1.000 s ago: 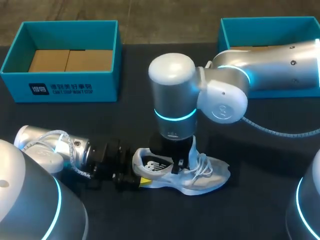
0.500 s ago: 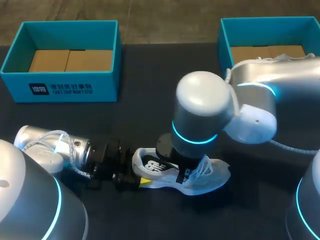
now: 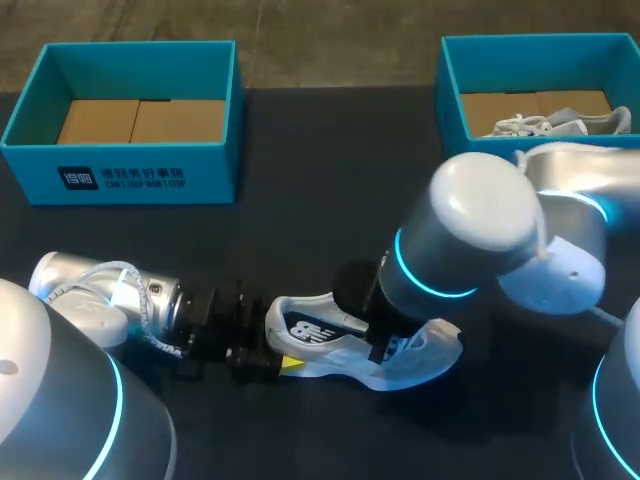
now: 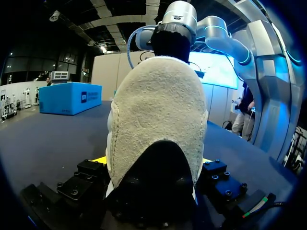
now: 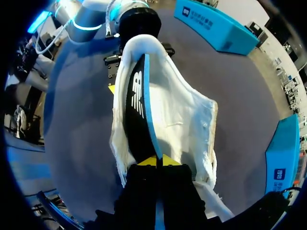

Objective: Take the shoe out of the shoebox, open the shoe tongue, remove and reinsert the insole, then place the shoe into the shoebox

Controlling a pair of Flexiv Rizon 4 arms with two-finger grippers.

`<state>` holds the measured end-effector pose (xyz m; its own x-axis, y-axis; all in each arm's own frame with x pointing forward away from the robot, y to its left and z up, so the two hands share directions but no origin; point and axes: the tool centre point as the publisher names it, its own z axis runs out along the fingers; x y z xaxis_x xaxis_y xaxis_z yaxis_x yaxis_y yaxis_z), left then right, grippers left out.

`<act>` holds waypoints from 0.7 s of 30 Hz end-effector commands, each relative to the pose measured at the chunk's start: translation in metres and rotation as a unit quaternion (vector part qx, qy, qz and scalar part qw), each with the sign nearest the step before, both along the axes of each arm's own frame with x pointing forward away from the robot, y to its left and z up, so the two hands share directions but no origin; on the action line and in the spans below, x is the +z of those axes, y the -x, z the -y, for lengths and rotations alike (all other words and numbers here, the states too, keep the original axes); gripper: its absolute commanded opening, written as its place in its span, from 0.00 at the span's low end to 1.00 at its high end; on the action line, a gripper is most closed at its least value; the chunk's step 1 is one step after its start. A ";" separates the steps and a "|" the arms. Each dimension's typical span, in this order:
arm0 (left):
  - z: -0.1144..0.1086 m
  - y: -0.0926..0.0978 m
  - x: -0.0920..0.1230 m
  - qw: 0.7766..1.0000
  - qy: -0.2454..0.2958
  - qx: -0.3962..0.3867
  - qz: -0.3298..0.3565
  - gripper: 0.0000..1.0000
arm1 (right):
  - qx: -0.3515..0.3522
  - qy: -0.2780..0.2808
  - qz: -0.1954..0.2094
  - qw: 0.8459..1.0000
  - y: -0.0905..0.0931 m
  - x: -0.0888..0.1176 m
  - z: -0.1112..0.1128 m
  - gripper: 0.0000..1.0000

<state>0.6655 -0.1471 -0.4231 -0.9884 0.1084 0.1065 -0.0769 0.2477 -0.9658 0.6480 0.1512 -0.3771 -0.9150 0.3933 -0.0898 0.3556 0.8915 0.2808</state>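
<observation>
A white shoe (image 3: 425, 362) stands on its sole on the dark table, heel toward my left arm. Its black insole (image 3: 305, 330), with a white logo and a blue edge, shows in the shoe's opening. My left gripper (image 3: 272, 362) has its fingers wide apart on both sides of the heel (image 4: 158, 115), holding it. My right arm comes over the shoe's front, so the head view hides part of its gripper. In the right wrist view my right gripper (image 5: 157, 160) is shut, with the front end of the insole (image 5: 136, 110) pinched between its yellow tips, inside the shoe (image 5: 189, 120).
A blue shoebox (image 3: 130, 180) lined with cardboard stands at the back left. A second blue shoebox (image 3: 450, 90) at the back right holds another white shoe (image 3: 550, 122). Bare table lies between the boxes and the shoe.
My right arm has swung to the right and risen a little over the shoe's front, uncovering the back right box. The shoe and my left gripper have stayed in place.
</observation>
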 end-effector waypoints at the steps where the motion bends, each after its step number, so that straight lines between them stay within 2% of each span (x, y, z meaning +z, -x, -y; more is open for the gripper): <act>1: -0.001 -0.002 -0.004 1.000 -0.001 0.001 0.000 0.00 | 0.010 -0.102 0.039 0.994 0.004 0.004 0.014 0.00; 6: -0.001 -0.002 -0.004 1.000 -0.001 0.001 0.000 0.00 | 0.013 -0.096 0.044 0.994 0.003 0.010 0.011 0.00; 14: -0.001 -0.002 -0.004 1.000 -0.001 0.001 0.000 0.00 | 0.044 -0.057 0.041 0.997 0.002 0.022 -0.004 0.00; 18: -0.001 -0.002 -0.004 1.000 -0.001 0.001 0.000 0.00 | 0.055 -0.049 0.043 0.996 0.002 0.029 -0.010 0.13; 21: -0.001 -0.002 -0.004 1.000 -0.001 0.001 0.000 0.00 | 0.065 -0.044 0.041 0.996 0.001 0.034 -0.014 0.18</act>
<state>0.6658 -0.1466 -0.4234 -0.9885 0.1077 0.1065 -0.0771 0.2479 -0.9657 0.6472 0.1593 -0.3490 -0.9479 0.2885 -0.1355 0.2116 0.8876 0.4091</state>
